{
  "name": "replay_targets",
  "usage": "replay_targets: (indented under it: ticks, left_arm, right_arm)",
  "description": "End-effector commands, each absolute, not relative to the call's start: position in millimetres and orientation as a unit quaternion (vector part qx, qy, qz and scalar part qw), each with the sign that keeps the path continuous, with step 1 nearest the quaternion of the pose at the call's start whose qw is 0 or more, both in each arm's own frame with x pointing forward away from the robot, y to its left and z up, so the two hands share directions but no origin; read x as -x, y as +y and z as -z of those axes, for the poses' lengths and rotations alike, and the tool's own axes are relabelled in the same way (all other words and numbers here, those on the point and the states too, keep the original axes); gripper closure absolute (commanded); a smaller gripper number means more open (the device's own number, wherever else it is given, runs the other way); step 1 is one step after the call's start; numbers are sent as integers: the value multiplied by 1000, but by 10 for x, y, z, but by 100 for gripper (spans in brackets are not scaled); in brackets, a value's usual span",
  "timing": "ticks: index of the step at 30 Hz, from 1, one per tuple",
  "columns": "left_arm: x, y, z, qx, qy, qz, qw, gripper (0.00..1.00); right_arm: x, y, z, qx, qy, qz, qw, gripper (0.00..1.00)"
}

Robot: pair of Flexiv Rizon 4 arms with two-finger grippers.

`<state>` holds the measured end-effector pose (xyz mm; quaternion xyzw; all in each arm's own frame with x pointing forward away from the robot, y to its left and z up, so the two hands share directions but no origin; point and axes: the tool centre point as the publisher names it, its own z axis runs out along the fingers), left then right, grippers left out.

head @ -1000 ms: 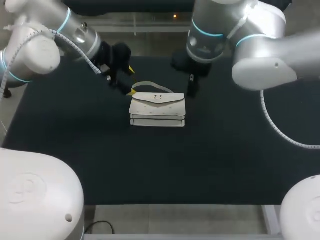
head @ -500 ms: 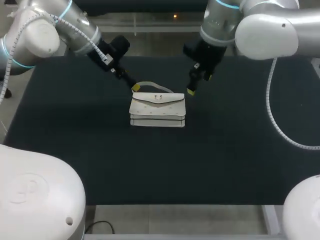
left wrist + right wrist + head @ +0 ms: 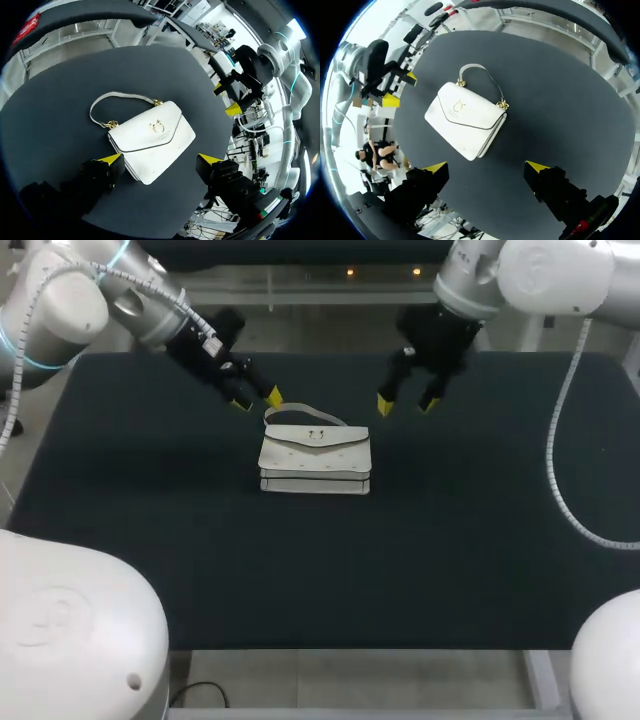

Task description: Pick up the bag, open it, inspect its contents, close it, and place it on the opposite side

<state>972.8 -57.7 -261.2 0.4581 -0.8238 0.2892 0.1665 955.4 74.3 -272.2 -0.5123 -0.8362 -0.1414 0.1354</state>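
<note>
Your left claw [image 3: 257, 400] hung with its fingers spread wide and nothing between them, just beside the left end of the bag's handle [image 3: 300, 410] and not touching it as far as the head view showed. Your right claw [image 3: 407, 403] was likewise wide and empty, near the bag's far right corner but apart from it. In both wrist views the white bag [image 3: 315, 455] lay ahead of the open fingers, with neither claw gripping it.

The bag itself lay flat near the middle of the dark worktop [image 3: 450, 540], flap down over the front with the gold clasp [image 3: 157, 126] showing, and the handle lying on the cloth towards the far edge.

By my reading, you were at the very start. The bag had not been picked up, and the flap looked closed. The lift, the opening, the look inside, the closing and the setting down on the opposite side were all left to do.
</note>
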Motion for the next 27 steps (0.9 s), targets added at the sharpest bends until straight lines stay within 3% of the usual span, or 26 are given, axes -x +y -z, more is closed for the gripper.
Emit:
replay_targets:
  ticks: [1, 16, 27]
  left_arm:
    - [-9623, -528, 2678, -700, -579, -333, 252, 0]
    - [-9692, -539, 2883, -757, -460, -329, 327, 0]
    - [-9710, -551, 2918, -762, -466, -317, 319, 0]
  right_arm:
    - [-9515, 607, 2808, 654, -626, 300, 301, 0]
    - [-9501, 754, 2946, 701, -553, 335, 300, 0]
    - [-9531, 776, 3021, 709, -543, 342, 292, 0]
